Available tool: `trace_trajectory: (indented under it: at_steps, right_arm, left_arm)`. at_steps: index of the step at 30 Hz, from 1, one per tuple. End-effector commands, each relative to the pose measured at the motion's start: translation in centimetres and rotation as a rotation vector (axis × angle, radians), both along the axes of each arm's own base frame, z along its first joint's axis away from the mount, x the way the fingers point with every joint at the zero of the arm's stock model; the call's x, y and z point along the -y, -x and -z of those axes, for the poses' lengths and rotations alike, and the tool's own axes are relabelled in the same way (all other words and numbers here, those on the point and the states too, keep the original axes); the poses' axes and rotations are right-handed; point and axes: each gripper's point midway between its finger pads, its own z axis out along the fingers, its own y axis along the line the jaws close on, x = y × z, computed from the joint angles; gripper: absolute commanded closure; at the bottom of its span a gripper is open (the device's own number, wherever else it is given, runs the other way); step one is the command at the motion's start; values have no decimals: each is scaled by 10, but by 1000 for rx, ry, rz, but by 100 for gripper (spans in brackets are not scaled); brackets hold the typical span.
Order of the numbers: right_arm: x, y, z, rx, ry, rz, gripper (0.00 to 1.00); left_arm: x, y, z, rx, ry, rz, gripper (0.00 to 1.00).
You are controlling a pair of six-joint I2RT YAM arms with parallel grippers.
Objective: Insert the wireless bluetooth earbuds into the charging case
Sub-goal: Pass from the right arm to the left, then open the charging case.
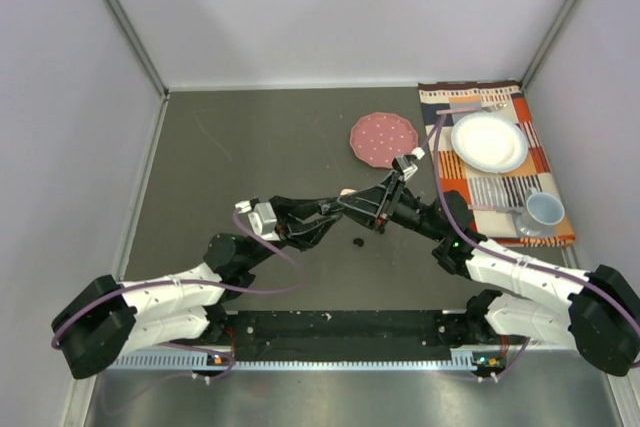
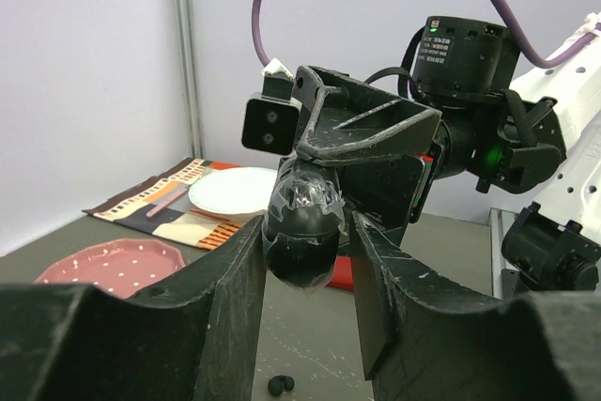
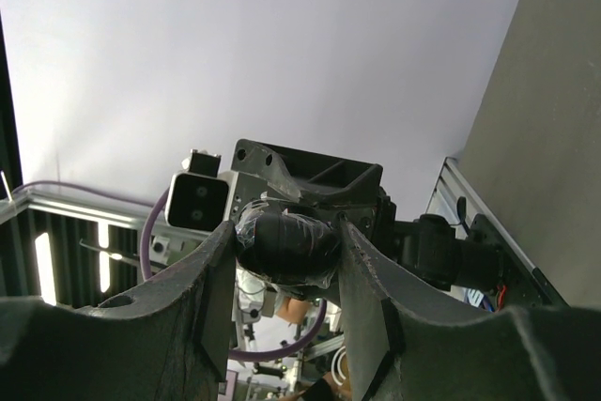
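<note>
Nearest the arm bases, one tiny black rounded earbud (image 1: 357,242) sits loose on the dark grey counter (image 1: 250,137), right below where your two arms meet. I can't spot any other earbuds.

Just past it you've got a glossy black egg-shaped pod wrapped in clear film (image 2: 302,223), the charging case I'd guess, up in the air between both sets of fingers. Your right fingers (image 3: 371,298) pinch it on both sides, so that arm looks like the holder. Your left fingers (image 2: 235,298) stand narrow around it too, but I honestly can't tell if they grip or just flank it. My read is that one arm steadies it so the other can work on it.

Farther back, the pink dotted scalloped disc (image 1: 383,139) and the striped placemat (image 1: 500,192) with its white plate (image 1: 489,141) lie well apart, out of the way.
</note>
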Motion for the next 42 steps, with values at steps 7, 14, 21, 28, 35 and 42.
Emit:
trace_trajectory:
  at_steps: [7, 14, 21, 28, 35, 42]
  right_arm:
    - [5, 3, -22, 68, -72, 11, 98]
    - [6, 3, -26, 76, -87, 9, 98]
    - [4, 3, -21, 62, -76, 6, 95]
    - [3, -1, -9, 41, -38, 22, 65]
    - [10, -8, -1, 85, 80, 103, 17]
    - [41, -13, -14, 344, 330, 261, 14]
  left_arm:
    - [-2, 2, -21, 46, 57, -2, 60]
    - [0, 2, -18, 34, 55, 5, 63]
    - [-1, 3, -20, 44, 58, 2, 87]
    - [-2, 4, -19, 57, 57, -5, 100]
    - [-6, 3, -17, 52, 52, -20, 100]
    - [-11, 1, -10, 38, 20, -52, 100]
